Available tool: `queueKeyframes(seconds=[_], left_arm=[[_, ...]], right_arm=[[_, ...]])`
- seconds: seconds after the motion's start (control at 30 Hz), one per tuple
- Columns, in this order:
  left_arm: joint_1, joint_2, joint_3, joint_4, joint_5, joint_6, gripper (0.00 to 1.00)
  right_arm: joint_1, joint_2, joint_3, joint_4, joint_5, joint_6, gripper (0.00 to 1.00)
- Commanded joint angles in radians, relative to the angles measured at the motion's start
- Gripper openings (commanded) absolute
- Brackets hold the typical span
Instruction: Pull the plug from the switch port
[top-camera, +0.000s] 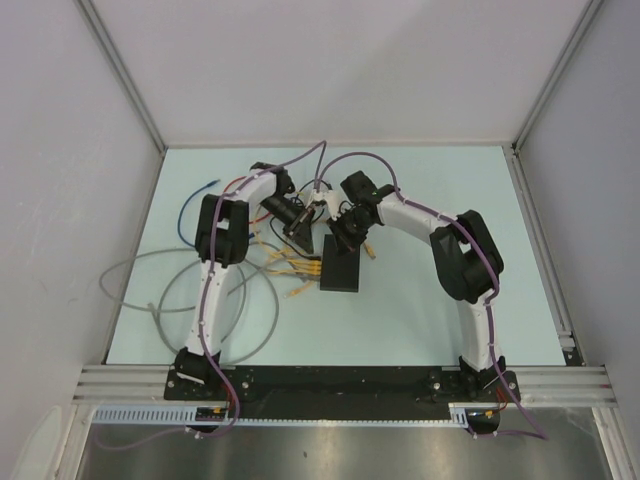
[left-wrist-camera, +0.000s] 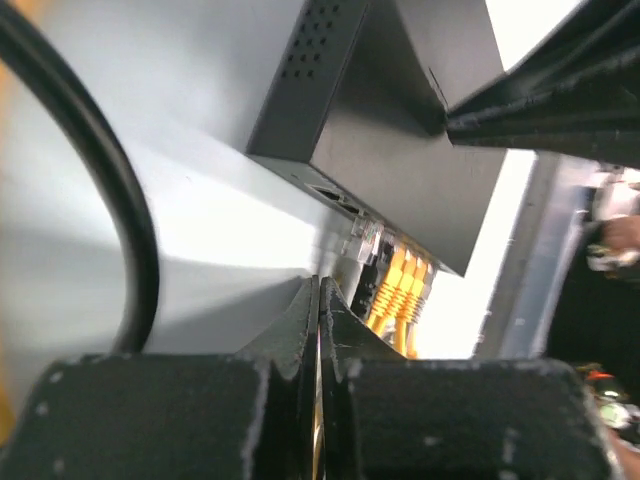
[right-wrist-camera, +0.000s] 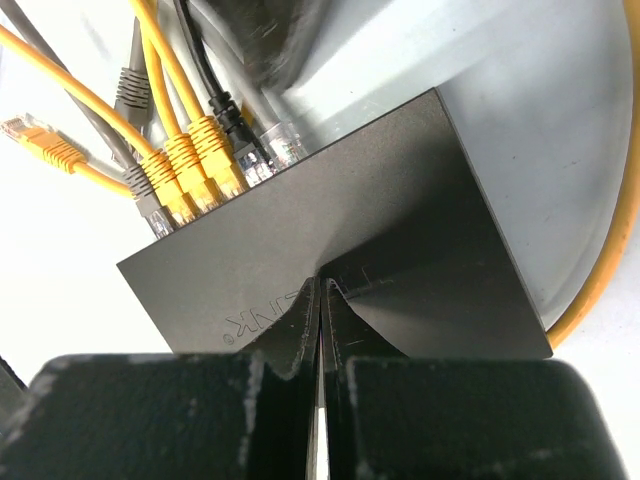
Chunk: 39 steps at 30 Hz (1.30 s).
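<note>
Right wrist view: the switch (right-wrist-camera: 400, 210) is a flat matte-black box with faint lettering on top. Three yellow plugs (right-wrist-camera: 190, 165), a black plug (right-wrist-camera: 228, 112) and a clear plug (right-wrist-camera: 283, 140) sit along its socket edge. The right gripper (right-wrist-camera: 320, 285) is clenched empty, tips on the top face. Only the left wrist view shows vent holes in a side wall, with the left gripper (left-wrist-camera: 320, 290) clenched empty near the sockets. The top external view puts the switch mid-worktop (top-camera: 420, 320).

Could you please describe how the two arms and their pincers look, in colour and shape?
The left arm and right arm have white links with black joints; a purple cable runs along each. The left pincer and right pincer are matte black and scuffed, tapering to narrow tips.
</note>
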Motion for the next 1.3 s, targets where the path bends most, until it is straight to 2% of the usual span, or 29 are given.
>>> queueKeyframes(seconds=[0.0,0.2,0.3,0.43,0.47,0.5,0.53,0.63,0.7,0.87,1.0,1.1,1.27], left_arm=[[0.005,-0.104,-0.097,-0.059,0.001,0.061,0.00],[0.006,-0.056,0.062,-0.099,-0.056,0.048,0.00],[0.006,-0.077,0.094,-0.097,-0.084,0.050,0.06],[0.006,-0.200,0.044,-0.068,-0.079,0.050,0.46],[0.006,-0.232,0.022,-0.053,-0.083,0.045,0.52],[0.006,-0.305,-0.031,-0.030,-0.088,0.029,0.62],[0.006,-0.343,-0.062,0.016,-0.103,0.021,0.64],[0.006,-0.488,-0.178,0.114,-0.151,-0.013,0.68],[0.006,-0.591,-0.278,0.171,-0.232,-0.021,0.69],[0.008,-0.777,-0.546,0.200,-0.444,0.085,0.70],[0.023,-0.924,-0.743,0.280,-0.505,0.105,0.71],[0.025,-0.970,-0.849,0.361,-0.507,0.067,0.71],[0.020,-0.937,-0.903,0.401,-0.542,0.031,0.72]], right_arm=[[0.002,0.076,-0.058,-0.090,0.103,-0.028,0.00],[-0.001,0.098,-0.031,-0.104,0.104,-0.027,0.00],[-0.002,0.099,-0.029,-0.104,0.104,-0.027,0.00],[-0.002,0.095,-0.034,-0.101,0.104,-0.025,0.00],[-0.004,0.098,-0.034,-0.099,0.103,-0.025,0.00],[-0.007,0.096,-0.034,-0.099,0.101,-0.025,0.00],[-0.007,0.099,-0.034,-0.096,0.100,-0.025,0.00],[-0.010,0.104,-0.029,-0.096,0.095,-0.022,0.00],[-0.012,0.110,-0.023,-0.099,0.092,-0.021,0.00],[-0.016,0.107,-0.028,-0.102,0.094,-0.014,0.00],[-0.015,0.106,-0.029,-0.101,0.101,-0.016,0.00],[-0.013,0.103,-0.032,-0.096,0.103,-0.014,0.00],[-0.004,0.101,-0.037,-0.096,0.103,-0.019,0.00]])
